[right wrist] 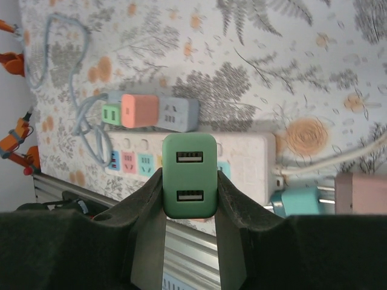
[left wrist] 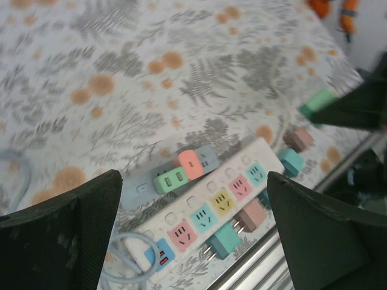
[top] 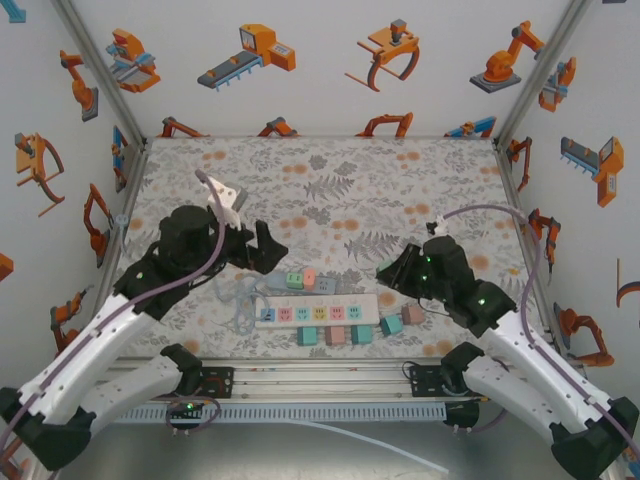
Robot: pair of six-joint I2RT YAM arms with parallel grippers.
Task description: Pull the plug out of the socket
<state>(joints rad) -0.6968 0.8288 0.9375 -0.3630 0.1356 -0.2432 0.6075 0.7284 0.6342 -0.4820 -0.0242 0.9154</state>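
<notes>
The right gripper (top: 392, 270) is clamped on the green USB charger plug (right wrist: 190, 175), one finger pressed against each side of the plug body, with its two USB ports facing the wrist camera. The plug is held off the table near the right end of the white power strip (top: 320, 313) and is seated in none of its sockets; the left wrist view shows it raised beyond the far end of the strip. The white power strip lies flat on the floral tablecloth (top: 330, 185) between the two arms, its row of coloured sockets facing up. Just behind it lies a smaller grey power strip (top: 318, 282), which carries a salmon plug (right wrist: 140, 110) and a light green plug (right wrist: 110, 113) side by side. A pale blue cable (top: 240, 305) is looped at the left end of the strips. Several loose plugs, teal and pink, lie along the near edge of the white strip, among them a teal plug (left wrist: 225, 240) and a pink plug (left wrist: 253, 214). The left gripper (top: 265, 250) hangs above the left part of the strips with its jaws spread wide and nothing between them.
</notes>
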